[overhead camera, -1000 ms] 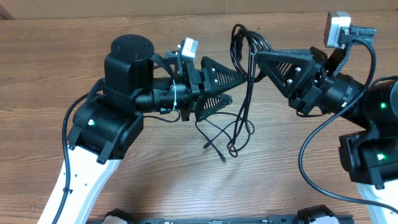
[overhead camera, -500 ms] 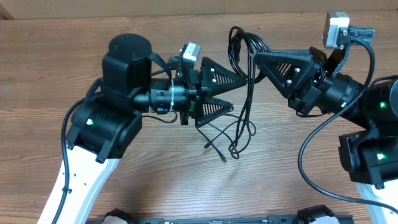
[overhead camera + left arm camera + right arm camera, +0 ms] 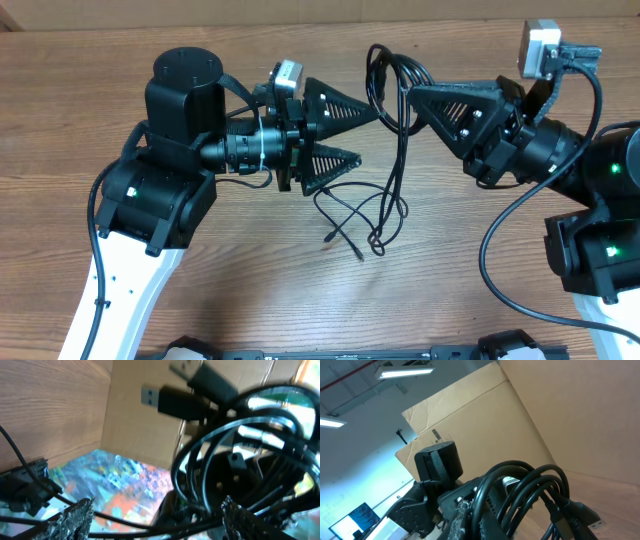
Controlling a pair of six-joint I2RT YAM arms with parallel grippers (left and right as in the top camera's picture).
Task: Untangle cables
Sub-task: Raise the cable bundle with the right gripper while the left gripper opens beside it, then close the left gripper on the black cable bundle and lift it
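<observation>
A tangle of black cables point(image 3: 392, 150) hangs between the two arms above the wooden table, its loose ends and plugs trailing down to the tabletop point(image 3: 345, 240). My right gripper point(image 3: 408, 98) is shut on the cable bundle near its top loops, and its wrist view shows the cables point(image 3: 520, 490) pinched between the fingers. My left gripper point(image 3: 368, 135) is open beside the bundle on its left, with no strands between its spread fingers. USB plugs point(image 3: 172, 400) dangle in front of the left wrist camera.
Cardboard walls point(image 3: 485, 425) stand at the table's far side. The left arm's base point(image 3: 155, 200) and the right arm's base point(image 3: 590, 240) flank the cables. A wooden tabletop point(image 3: 300, 290) lies below.
My left gripper has pulled back to the left and slightly up, away from the bundle, and its fingers have spread wider. The right gripper and the held cables have stayed put.
</observation>
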